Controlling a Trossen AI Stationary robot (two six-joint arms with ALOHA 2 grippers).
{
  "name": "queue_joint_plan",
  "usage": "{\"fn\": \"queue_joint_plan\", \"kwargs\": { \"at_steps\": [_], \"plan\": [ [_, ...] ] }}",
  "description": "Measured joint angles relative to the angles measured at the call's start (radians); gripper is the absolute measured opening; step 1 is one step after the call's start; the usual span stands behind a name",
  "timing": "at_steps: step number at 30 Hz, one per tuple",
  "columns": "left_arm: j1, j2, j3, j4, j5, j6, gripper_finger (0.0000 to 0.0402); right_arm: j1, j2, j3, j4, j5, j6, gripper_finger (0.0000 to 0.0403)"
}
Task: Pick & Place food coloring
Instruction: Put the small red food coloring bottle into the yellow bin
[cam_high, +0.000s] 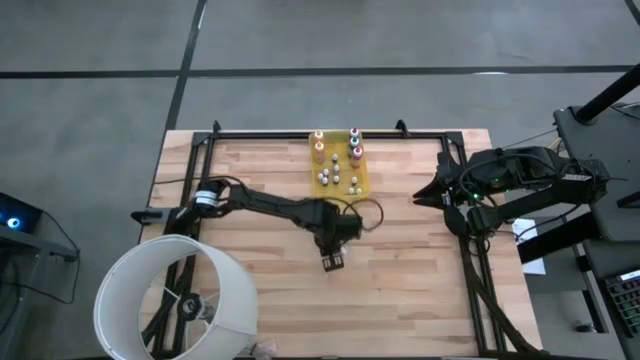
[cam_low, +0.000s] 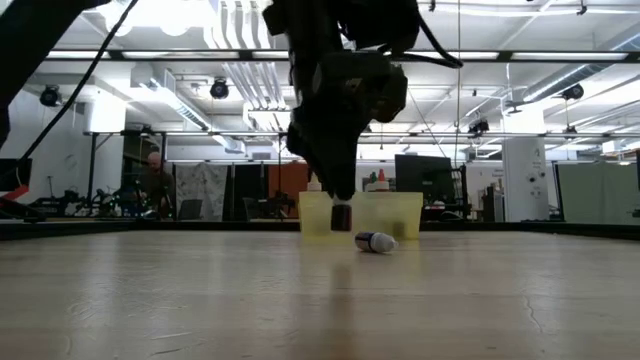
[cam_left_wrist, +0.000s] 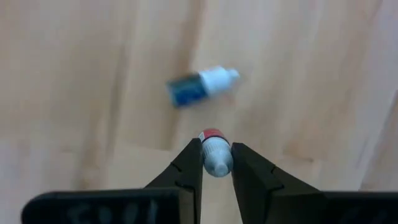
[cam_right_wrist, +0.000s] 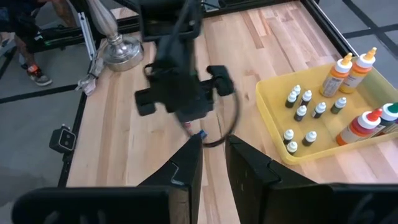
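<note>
While the left gripper (cam_left_wrist: 216, 163) is pinching a red-labelled bottle (cam_left_wrist: 215, 152) in its jaws above mid-desk, it is needing a steady lift clear of the blue bottle (cam_left_wrist: 200, 86) lying beside, the right gripper (cam_right_wrist: 213, 151) waiting near the right edge, jaws narrowly parted on nothing.

The tray (cam_high: 341, 165) sits on the tabletop (cam_high: 400, 290) at the middle of its far edge, with small bottles (cam_right_wrist: 304, 106) standing inside it and taller bottles (cam_right_wrist: 348, 71) along its far end. Nearer the middle of the tabletop, the left pincer (cam_left_wrist: 216, 163) holds one small bottle (cam_left_wrist: 215, 152) between its fingers. Another bottle (cam_left_wrist: 200, 86) lies on its side just beside it. The right pincer (cam_high: 422, 195) waits at the tabletop's right edge.
</note>
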Motion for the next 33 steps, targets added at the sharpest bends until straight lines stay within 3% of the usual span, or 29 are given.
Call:
{"fn": "queue_joint_plan", "kwargs": {
  "at_steps": [17, 24, 33],
  "plan": [
    [0.292, -0.015, 0.211, -0.073, -0.067, 0.164, 0.0044, 0.0, -0.001, 0.0, 0.001, 0.026, -0.001, 0.0063],
    [0.378, -0.015, 0.21, -0.086, -0.07, 0.178, 0.0044, 0.0, -0.001, 0.0, 0.002, 0.026, 0.022, 0.0063],
    [0.371, -0.012, 0.154, -0.115, -0.108, 0.189, 0.0044, 0.0, 0.0, 0.0, 0.002, 0.052, 0.041, 0.0063]
  ]
}}
